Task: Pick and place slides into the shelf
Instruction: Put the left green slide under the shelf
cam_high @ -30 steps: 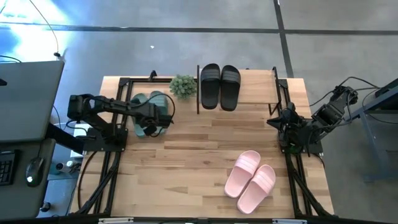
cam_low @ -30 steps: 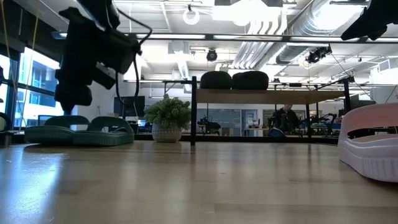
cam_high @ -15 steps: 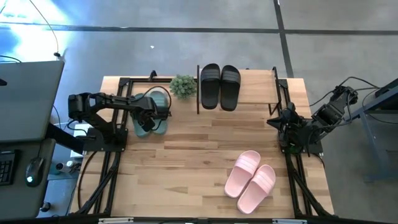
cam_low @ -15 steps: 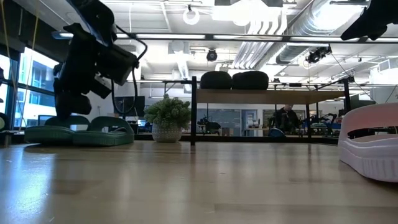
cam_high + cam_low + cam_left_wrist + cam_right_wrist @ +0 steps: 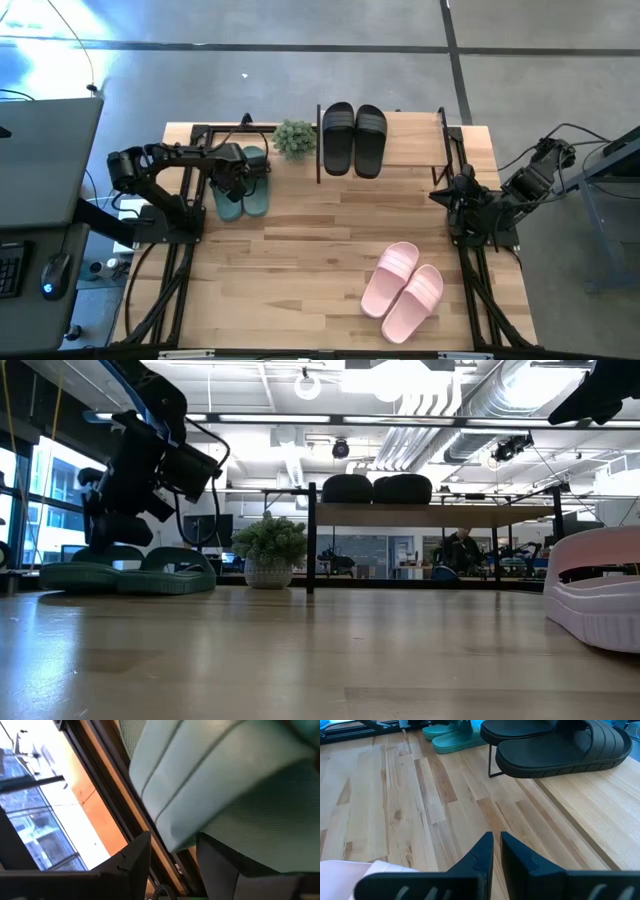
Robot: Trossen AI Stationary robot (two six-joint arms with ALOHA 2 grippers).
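The teal-green pair (image 5: 243, 195) lies sole-down on the table's left far part, left of the plant. My left gripper (image 5: 240, 170) is open low over the pair's far end, just above the straps (image 5: 108, 550). In the left wrist view one finger (image 5: 131, 865) stands outside the slide's side edge. The other finger (image 5: 220, 865) stands over the footbed beside the wide strap (image 5: 215, 775). The black pair (image 5: 353, 140) rests on the shelf's plank (image 5: 412, 145). The pale pink pair (image 5: 403, 290) lies near the right near corner. My right gripper (image 5: 496, 836) waits shut at the table's right edge. My left gripper straddles the side of one teal-green slide next to its strap (image 5: 165, 820), coming from above. Whether either finger touches the slide, I cannot tell.
A small potted plant (image 5: 294, 137) stands between the teal pair and the shelf's left post (image 5: 319, 150). The plank right of the black pair is bare. Black frame rails (image 5: 180, 250) run along the table's left and right sides.
My left gripper has moved toward the table's far edge and down, from above the middle of the teal-green pair to just over its strap end. The slides have stayed where they were.
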